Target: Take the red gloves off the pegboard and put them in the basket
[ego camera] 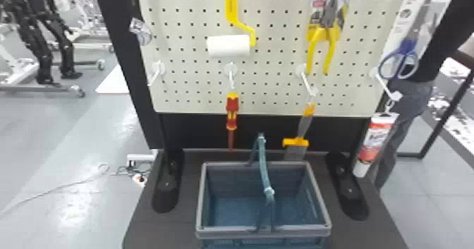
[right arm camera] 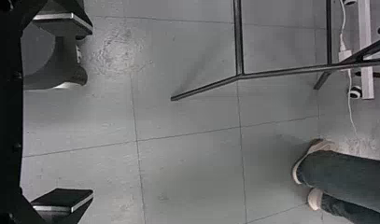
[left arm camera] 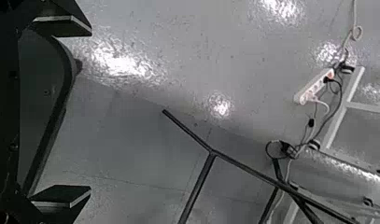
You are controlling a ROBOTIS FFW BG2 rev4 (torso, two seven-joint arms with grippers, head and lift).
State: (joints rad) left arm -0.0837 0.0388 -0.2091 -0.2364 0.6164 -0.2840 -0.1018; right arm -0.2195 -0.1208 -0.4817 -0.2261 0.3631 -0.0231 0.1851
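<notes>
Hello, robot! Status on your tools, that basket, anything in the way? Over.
Left tool open, right tool open. Basket below pegboard. Raised handle across its opening might obstruct.

From my remote seat, I have a dark grey table (ego camera: 176, 232) in the head view. Directly on it sits the basket (ego camera: 229, 231), a grey rim around blue walls, its handle (ego camera: 264, 167) raised and crossing above the opening from far rim to near rim. I see a long black foot (ego camera: 165, 197) left of the basket and another black foot (ego camera: 352, 204) right of it, both apart from its walls and flat on the tabletop.
</notes>
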